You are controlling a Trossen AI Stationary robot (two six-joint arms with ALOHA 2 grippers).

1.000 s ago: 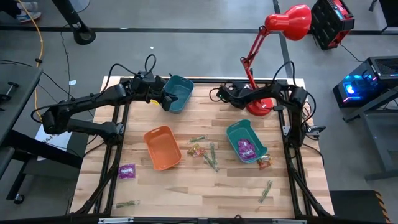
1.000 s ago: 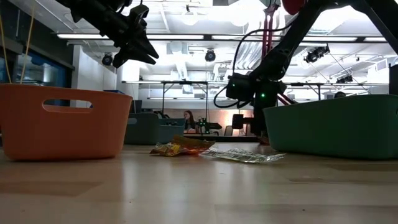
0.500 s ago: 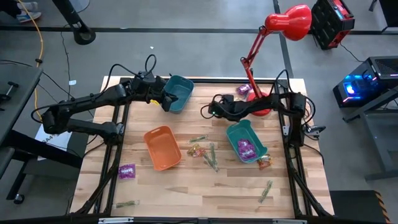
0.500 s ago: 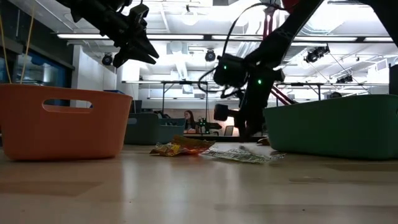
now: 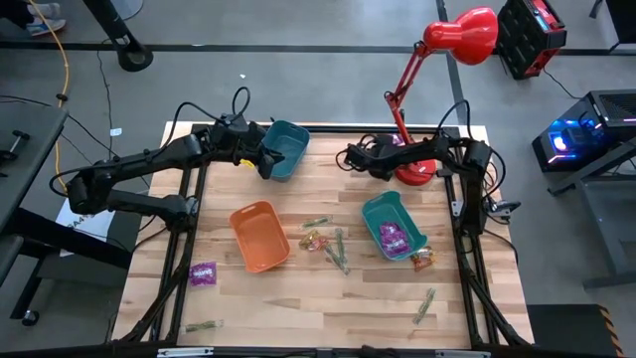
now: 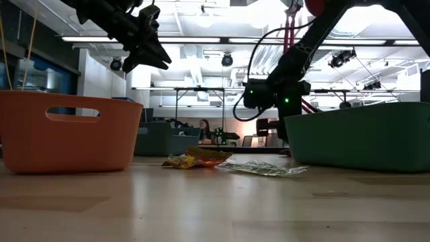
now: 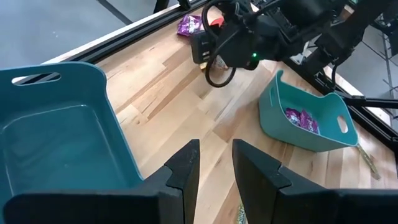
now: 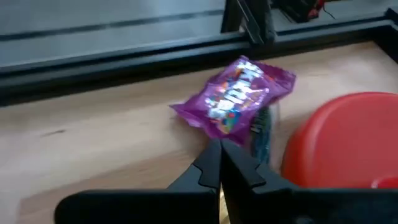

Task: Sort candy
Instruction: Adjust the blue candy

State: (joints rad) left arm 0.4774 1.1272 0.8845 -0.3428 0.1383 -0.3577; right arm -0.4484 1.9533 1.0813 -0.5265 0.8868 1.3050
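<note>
Right gripper point(image 8: 221, 163), fingers pressed together, faces a purple packet point(image 8: 236, 99) beside the red lamp base point(image 8: 345, 140); it should spread them first. Left gripper point(image 7: 214, 163), fingers slightly apart, empty.

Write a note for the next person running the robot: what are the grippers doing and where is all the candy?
Left gripper: slightly open, empty, beside the blue bin.
Right gripper: shut, empty, at the table's far edge, facing a purple packet next to the red lamp base.
Done: purple packets in the teal bin.
Left: the purple packet near the empty orange bin, orange-yellow pieces and greenish sticks mid-table, more sticks near the front, one piece beside the teal bin.
</note>
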